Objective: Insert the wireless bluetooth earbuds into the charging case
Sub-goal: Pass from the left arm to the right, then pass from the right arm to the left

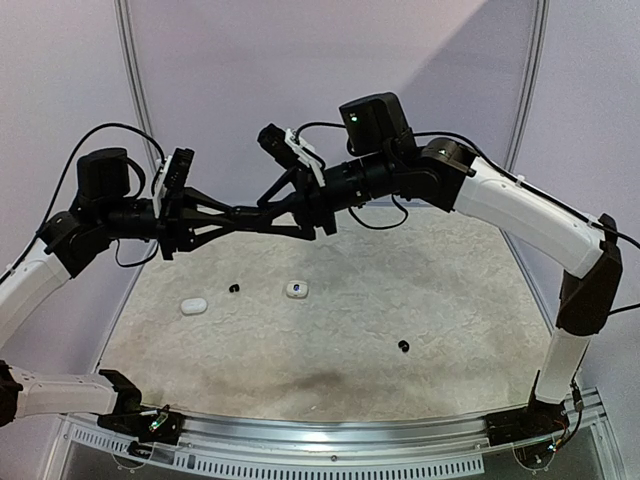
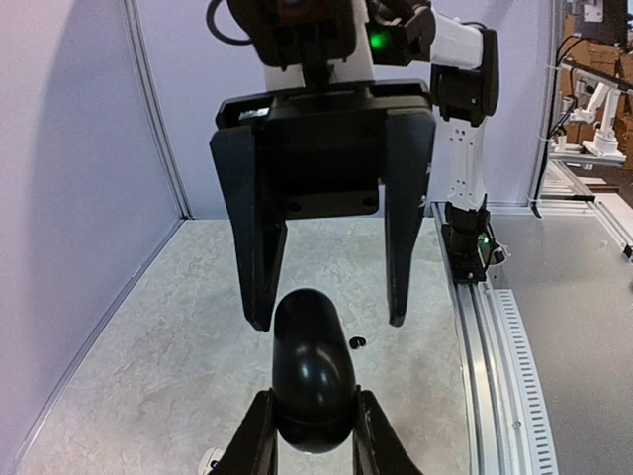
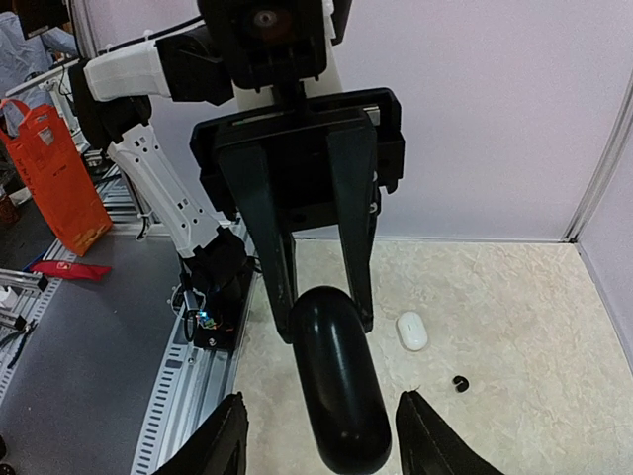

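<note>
The left tool [image 2: 314,401] is clenched on the near end of a black charging case [image 2: 309,346] at mid-frame, in the air. The right tool [image 2: 327,317] is spread, straddling the case's far tip. The case looks hard, light, glossy and slippery, and is best pinched across its flanks. Its long axis runs tool to tool. A black earbud [image 1: 403,346] lies on the table [image 1: 450,300], lower right of centre.

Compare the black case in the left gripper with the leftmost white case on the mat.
The black case is dark and glossy; the white case is pale. The black case is clamped in mid-air by the left gripper; the white case lies free on the mat. Both are closed oval pebbles.
</note>
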Controlling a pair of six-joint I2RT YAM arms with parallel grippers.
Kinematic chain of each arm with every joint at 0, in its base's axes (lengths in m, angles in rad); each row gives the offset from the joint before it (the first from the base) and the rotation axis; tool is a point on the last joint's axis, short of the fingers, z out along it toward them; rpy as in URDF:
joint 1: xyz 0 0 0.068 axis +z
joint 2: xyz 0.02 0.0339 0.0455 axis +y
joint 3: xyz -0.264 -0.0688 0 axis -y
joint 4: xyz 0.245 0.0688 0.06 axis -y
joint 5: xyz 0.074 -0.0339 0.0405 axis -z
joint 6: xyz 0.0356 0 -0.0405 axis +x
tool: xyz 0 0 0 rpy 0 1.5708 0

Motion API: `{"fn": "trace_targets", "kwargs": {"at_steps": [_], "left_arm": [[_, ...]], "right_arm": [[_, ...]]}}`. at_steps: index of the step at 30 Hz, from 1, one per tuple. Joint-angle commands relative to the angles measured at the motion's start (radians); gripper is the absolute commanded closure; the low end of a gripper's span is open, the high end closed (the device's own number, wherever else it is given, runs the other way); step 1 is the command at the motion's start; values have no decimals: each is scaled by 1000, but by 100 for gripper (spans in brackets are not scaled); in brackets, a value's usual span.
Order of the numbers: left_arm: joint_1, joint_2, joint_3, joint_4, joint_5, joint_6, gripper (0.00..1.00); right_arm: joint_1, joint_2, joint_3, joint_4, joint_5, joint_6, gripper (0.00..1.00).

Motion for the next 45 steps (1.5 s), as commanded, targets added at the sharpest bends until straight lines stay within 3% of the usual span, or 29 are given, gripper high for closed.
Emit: {"fn": "trace_targets", "kwargs": {"at_steps": [1, 8, 13, 16, 17, 19, 20, 22, 28, 40, 45], "left_arm": [[-13, -13, -17, 16, 9, -5, 100], [-13, -12, -22, 44, 11, -37, 100], [-11, -6, -30, 83, 9, -93, 100], [-10, -4, -50, 116, 5, -161, 98], [-9, -6, -62, 132, 5, -184, 79], [-10, -15, -89, 164, 7, -221, 32], [-8, -24, -108, 184, 5, -233, 21], [-8, -44, -158, 247, -8, -255, 15], [-6, -72, -212, 352, -19, -252, 18], [-13, -41, -215, 453, 47, -250, 52], [-17, -29, -222, 502, 70, -308, 58]], "right_arm": [[0, 62, 64, -48, -36, 37, 53], [2, 79, 74, -65, -21, 27, 70], [2, 76, 75, -67, -23, 20, 94], [3, 65, 72, -58, -5, 18, 96], [2, 57, 69, -53, 1, 20, 97], [2, 45, 66, -44, 10, 20, 99], [2, 35, 65, -41, 12, 21, 100], [2, 23, 66, -40, 18, 24, 100], [18, -5, 81, -96, 72, -1, 100], [54, 6, 123, -155, 133, -41, 100], [57, 6, 126, -151, 142, -44, 100]]}}
